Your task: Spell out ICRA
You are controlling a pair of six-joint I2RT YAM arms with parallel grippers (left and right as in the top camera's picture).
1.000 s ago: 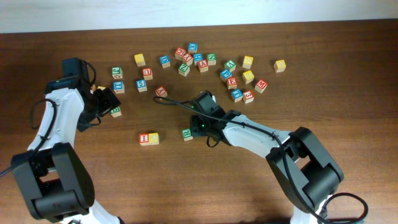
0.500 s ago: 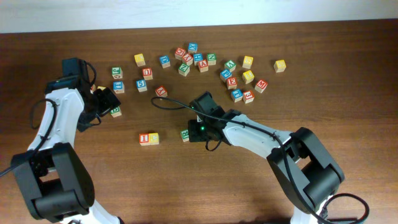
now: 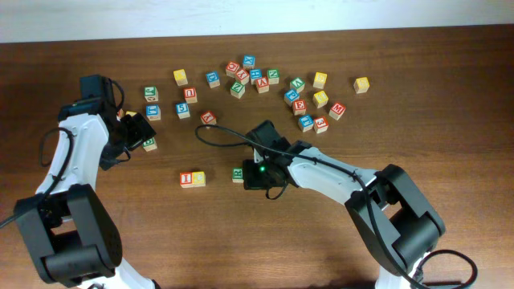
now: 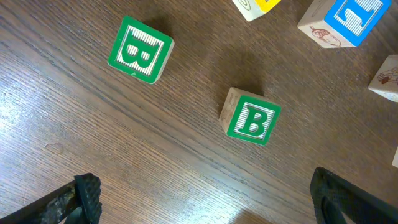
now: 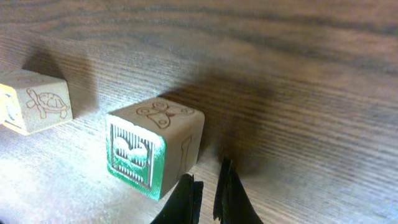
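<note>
Right gripper (image 5: 208, 198), fingers pressed together and holding nothing, sits low just beside the green R cube (image 5: 152, 152). The cube lies between it and the touching I cube (image 3: 187, 178) and C cube (image 3: 198, 178). Left gripper (image 4: 211, 205) is spread wide above a green B cube (image 4: 251, 121).

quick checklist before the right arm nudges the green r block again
1. Right gripper shut and on the side of the green R block away from the yellow C block: ok.
2. Green R block sitting flat, not tipped: ok.
3. Green R block up against the yellow C block: not ok, they stand apart.
4. Red I block touching the yellow C block, side by side: ok.
5. Left gripper open and well away from the row, over two green B blocks: ok.
</note>
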